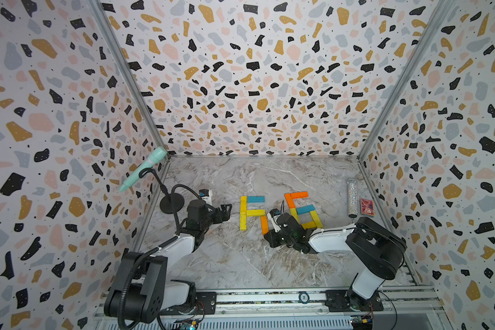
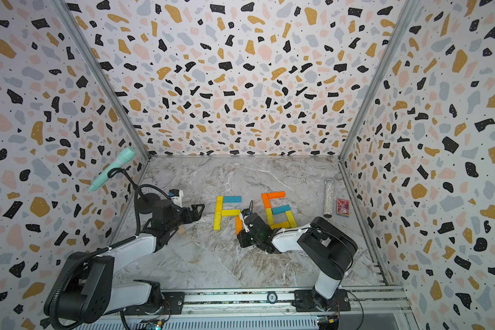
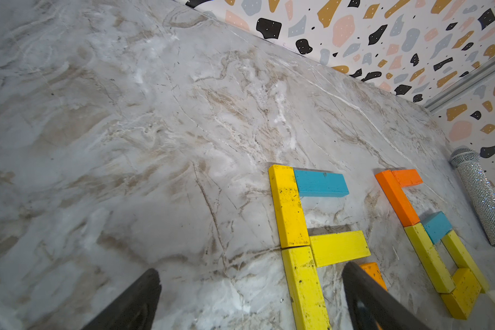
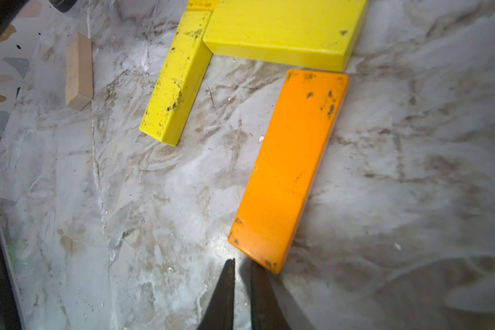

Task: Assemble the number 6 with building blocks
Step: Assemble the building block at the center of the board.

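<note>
The right gripper (image 4: 241,262) is low over the table with its jaws almost together. Only a thin slit is between them and nothing is inside. Its tips are just beside the near corner of the orange block (image 4: 289,171), which lies flat and a little slanted. The far end of this block meets the yellow bar (image 4: 283,31), and to the side of it runs the yellow column (image 4: 175,83). I think this step is to place the lower right side of the 6. The loop has no bottom yet, so next the block needs straightening and one more piece must go across. The pale block (image 4: 79,71) lies free, well apart, near the left gripper (image 1: 226,213), which is wide open and empty.
</note>
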`<state>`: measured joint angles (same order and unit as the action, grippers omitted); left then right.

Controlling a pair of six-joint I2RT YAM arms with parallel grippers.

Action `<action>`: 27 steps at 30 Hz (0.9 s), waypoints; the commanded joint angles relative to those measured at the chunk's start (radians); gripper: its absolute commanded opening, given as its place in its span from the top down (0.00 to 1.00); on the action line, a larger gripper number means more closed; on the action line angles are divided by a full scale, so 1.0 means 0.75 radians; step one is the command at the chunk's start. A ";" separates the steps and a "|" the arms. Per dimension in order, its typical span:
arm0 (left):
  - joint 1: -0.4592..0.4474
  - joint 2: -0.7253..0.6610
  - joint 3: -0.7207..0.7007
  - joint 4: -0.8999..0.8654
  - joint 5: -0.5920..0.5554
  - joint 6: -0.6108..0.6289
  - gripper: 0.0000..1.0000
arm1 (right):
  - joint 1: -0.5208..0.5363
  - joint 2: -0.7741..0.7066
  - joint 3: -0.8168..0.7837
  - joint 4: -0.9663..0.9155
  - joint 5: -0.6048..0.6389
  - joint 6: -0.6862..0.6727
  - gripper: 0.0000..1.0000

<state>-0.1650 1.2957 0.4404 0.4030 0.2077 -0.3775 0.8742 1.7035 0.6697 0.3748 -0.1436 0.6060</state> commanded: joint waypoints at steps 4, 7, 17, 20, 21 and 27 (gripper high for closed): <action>-0.005 -0.019 0.033 0.013 -0.006 0.024 0.05 | -0.012 0.046 0.009 -0.090 0.003 -0.026 0.85; -0.005 -0.015 0.034 0.013 -0.004 0.025 0.05 | -0.016 0.054 0.019 -0.098 0.007 -0.031 0.85; -0.005 -0.022 0.033 0.009 -0.002 0.023 0.06 | -0.028 0.065 0.030 -0.111 0.003 -0.041 0.85; -0.004 -0.035 0.027 0.009 0.007 0.016 0.10 | -0.028 0.008 0.003 -0.115 0.003 -0.035 0.82; -0.006 -0.042 0.025 0.009 0.007 0.011 0.12 | -0.028 -0.017 -0.008 -0.113 0.000 -0.030 0.79; -0.012 -0.076 0.008 -0.051 -0.035 -0.007 0.20 | -0.053 -0.173 -0.045 -0.187 0.018 -0.018 0.76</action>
<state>-0.1680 1.2552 0.4404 0.3824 0.1989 -0.3817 0.8505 1.6348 0.6483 0.3050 -0.1455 0.5907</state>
